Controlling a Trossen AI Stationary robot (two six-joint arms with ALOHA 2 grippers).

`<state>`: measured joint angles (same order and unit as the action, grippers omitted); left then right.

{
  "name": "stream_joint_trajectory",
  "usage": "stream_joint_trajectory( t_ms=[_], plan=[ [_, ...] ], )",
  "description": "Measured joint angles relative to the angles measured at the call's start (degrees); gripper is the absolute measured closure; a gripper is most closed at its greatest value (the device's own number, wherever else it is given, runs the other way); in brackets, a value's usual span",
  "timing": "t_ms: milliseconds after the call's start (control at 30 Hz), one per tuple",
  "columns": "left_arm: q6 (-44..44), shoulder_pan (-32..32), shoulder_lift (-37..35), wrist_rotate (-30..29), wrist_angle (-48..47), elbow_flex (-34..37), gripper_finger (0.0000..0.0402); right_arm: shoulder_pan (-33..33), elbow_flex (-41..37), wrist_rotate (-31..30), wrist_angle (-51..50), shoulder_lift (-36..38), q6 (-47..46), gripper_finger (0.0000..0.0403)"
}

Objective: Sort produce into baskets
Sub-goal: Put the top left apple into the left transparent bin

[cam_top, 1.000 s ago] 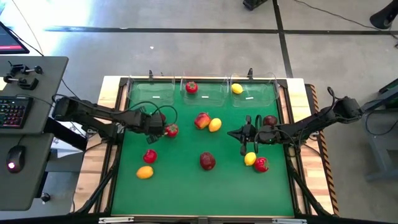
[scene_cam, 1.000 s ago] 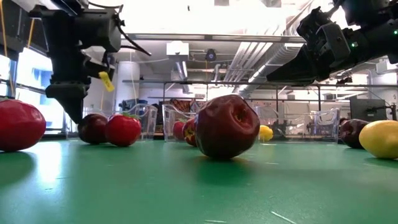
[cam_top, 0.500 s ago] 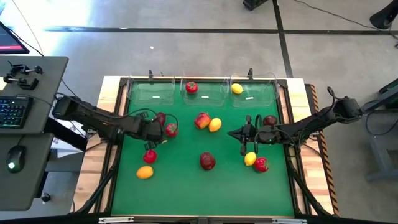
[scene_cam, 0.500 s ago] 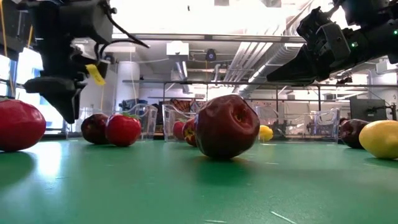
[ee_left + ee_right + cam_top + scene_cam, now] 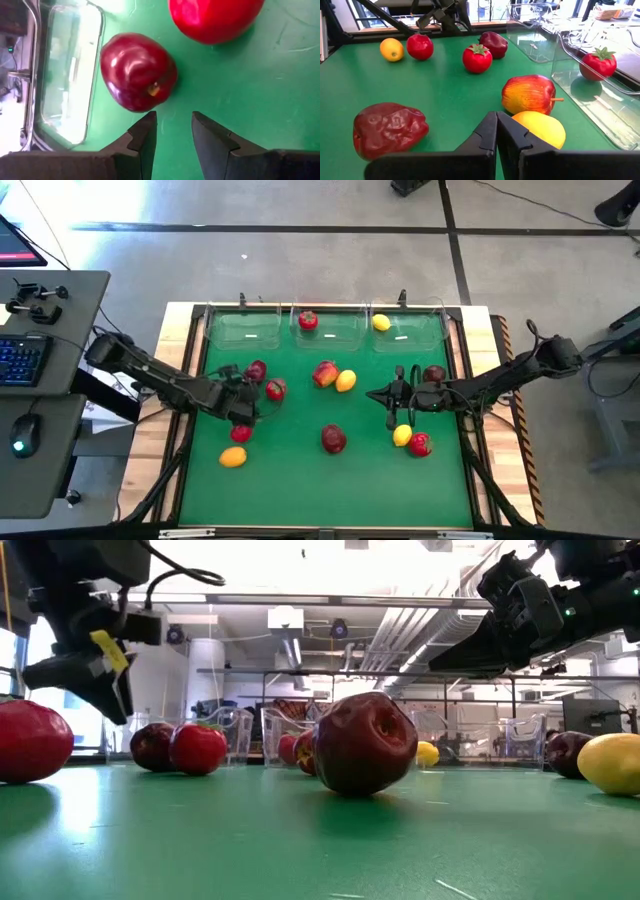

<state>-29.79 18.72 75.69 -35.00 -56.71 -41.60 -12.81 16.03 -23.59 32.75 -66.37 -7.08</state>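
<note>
Two fruits already sit in the baskets (image 5: 325, 330) at 12 o'clock on the worktop: a red one (image 5: 308, 320) in the middle basket and a lemon (image 5: 381, 322) in the right one. The rest lie loose on the green mat (image 5: 300, 470).

The left end effector (image 5: 243, 406) hovers at 9 o'clock on the mat, fingers (image 5: 142, 137) narrowly parted and empty. The dark apple (image 5: 138, 71) lies just ahead of its fingertips, toward 12 o'clock, slightly off the gap's centreline, stem facing the fingers. A bright red fruit (image 5: 275, 389) lies just beside the apple, toward 4 o'clock.

The left arm is nearer; the gap looks narrower than the apple, so widening would likely be needed.

The right end effector (image 5: 376, 394) waits at 3 o'clock, fully closed, empty.
</note>
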Motion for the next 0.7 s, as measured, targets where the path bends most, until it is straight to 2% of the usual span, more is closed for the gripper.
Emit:
stream_joint_trajectory(
  t_ms=[333,500,700],
  plan=[
    [0.67,0.42,6.42,-2.39,1.36,0.0,0.0291,0.0,0.0,-0.02,-0.19,0.0,-0.4,0.0403],
    [10.84,2.61,9.49,-12.29,6.17,0.04,0.0291,0.01,0.0,-0.02,-0.24,0.0,-0.43,0.0403],
    [11.37,3.03,10.22,-12.34,6.08,0.04,0.0291,0.0,0.0,-0.02,-0.37,0.0,-0.34,0.0403]
  ],
)
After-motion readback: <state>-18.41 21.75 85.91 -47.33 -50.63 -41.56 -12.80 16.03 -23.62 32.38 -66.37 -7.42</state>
